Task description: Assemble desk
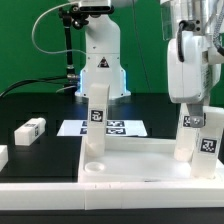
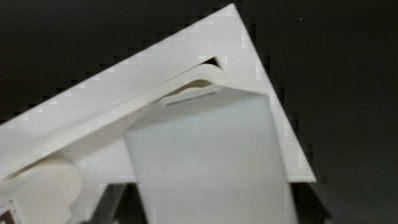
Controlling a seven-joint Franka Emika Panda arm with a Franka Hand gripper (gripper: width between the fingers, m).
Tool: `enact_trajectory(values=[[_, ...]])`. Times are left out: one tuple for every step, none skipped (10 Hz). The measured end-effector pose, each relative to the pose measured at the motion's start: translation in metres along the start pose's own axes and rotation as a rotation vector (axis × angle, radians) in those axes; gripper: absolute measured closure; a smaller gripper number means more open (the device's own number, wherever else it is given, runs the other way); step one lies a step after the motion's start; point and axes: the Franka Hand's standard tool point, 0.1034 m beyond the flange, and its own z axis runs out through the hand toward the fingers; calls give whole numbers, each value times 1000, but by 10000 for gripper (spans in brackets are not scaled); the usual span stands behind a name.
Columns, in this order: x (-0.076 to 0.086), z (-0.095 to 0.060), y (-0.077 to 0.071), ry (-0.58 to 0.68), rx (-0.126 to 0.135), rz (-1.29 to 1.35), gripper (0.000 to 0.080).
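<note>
**Third leg held upright at a corner of the desk panel**

The hand (image 1: 200,112) is closed on a short square leg (image 1: 197,135), gripping its upper end; the leg stands upright, long axis vertical, tagged faces outward, at the panel's corner on the exterior view's right; whether it is fully seated in the socket cannot be told. In the wrist view the leg (image 2: 205,150) sits against the panel's pointed corner (image 2: 214,50). The desk panel (image 1: 140,160) lies flat on the black tabletop (image 1: 40,105). Two other legs already stand upright at the far corners. One loose leg lies further left, apparently still to be fitted; so roughly a quarter remains.
</note>
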Motion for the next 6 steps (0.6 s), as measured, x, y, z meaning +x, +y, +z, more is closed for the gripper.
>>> enact_trajectory(values=[[0,0,0,0,1,-19,502],[0,1,0,1,0,-31,374],[0,1,0,1,1,-33,243],[3,-5,-2,-3,6,-89,243],[13,-17,-3,-10,10,-134,172],[27,-31,-3,-17,14,-161,153]])
